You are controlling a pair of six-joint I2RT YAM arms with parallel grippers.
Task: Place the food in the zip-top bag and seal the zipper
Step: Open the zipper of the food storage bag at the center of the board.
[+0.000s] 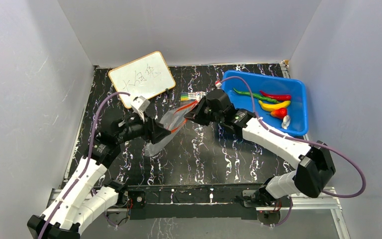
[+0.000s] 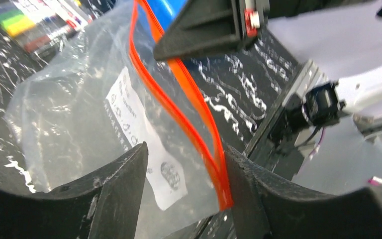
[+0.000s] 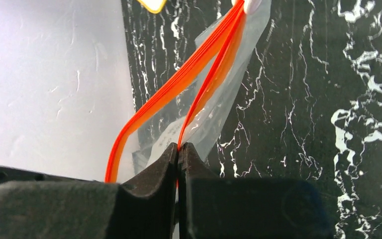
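The clear zip-top bag (image 1: 168, 125) hangs lifted between my two grippers over the table's middle. My right gripper (image 3: 180, 147) is shut on one lip of the orange-red zipper (image 3: 206, 79); the other lip bows away, so the mouth gapes. My left gripper (image 2: 185, 149) is open, and the bag's lower corner (image 2: 179, 174) and the zipper end (image 2: 221, 191) lie between its fingers. The food lies in the blue tub (image 1: 298, 89): green pepper (image 1: 248, 94), red chili (image 1: 277, 95), banana (image 1: 273, 105), strawberry (image 1: 278, 113) and white piece (image 1: 286, 120). I see no orange fruit.
A whiteboard (image 1: 142, 78) lies at the back left. A pack of coloured markers (image 1: 193, 94) lies behind the bag and also shows in the left wrist view (image 2: 25, 25). Grey walls enclose the table on three sides.
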